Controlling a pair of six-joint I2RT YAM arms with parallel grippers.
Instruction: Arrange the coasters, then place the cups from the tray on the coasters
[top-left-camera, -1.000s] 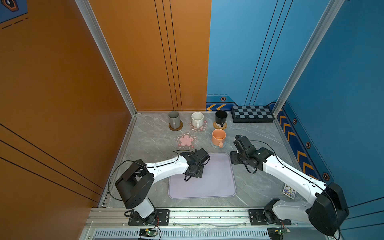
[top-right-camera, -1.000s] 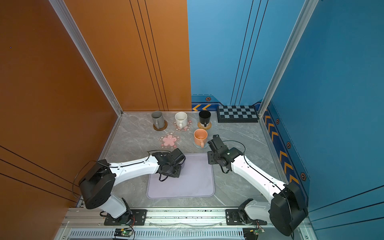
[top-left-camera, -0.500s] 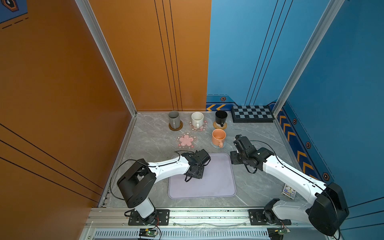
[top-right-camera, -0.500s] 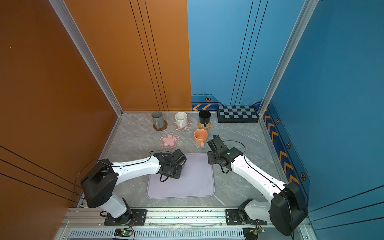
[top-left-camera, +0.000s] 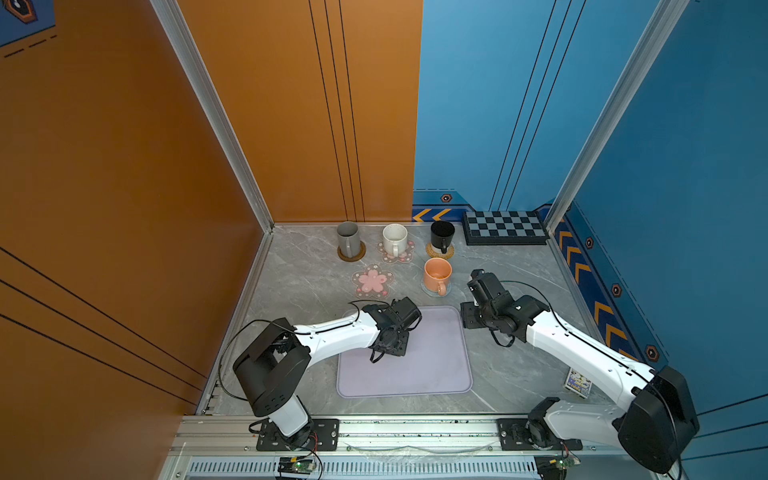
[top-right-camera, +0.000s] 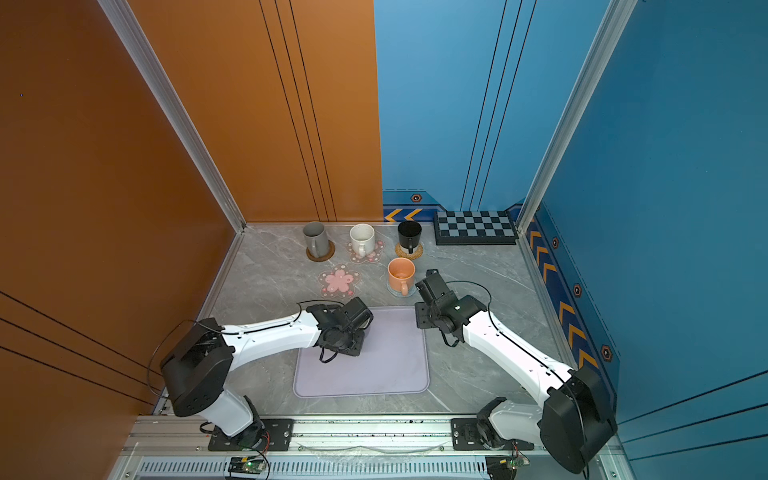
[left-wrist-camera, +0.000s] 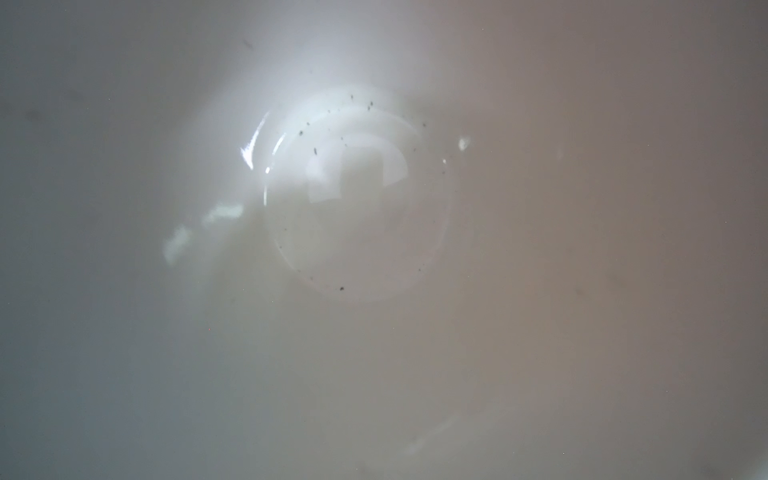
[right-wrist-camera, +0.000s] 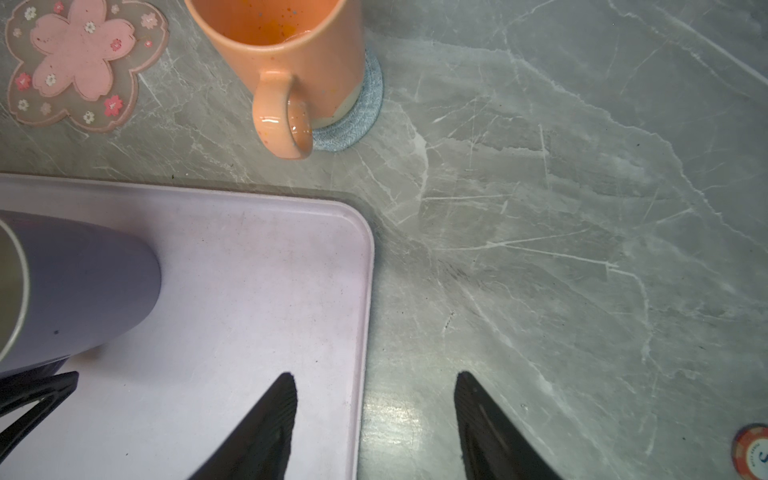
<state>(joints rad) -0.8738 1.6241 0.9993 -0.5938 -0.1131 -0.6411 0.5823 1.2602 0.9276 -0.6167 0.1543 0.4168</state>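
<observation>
Right wrist view: lavender cup (right-wrist-camera: 83, 286) apparently upright; right end effector (right-wrist-camera: 375, 374) gapes empty, left end effector (top-left-camera: 394, 334) unreadable.

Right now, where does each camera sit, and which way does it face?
Top views: high over the near edge, looking down at the table; left arm and right arm show.
Left wrist: over the tray, staring into the lavender cup; no robot parts.
Right wrist: looking down at the tray corner, orange cup, bare flower coaster; open right pincer shows.
Shared: top and right wrist views both show tray and orange cup.
</observation>
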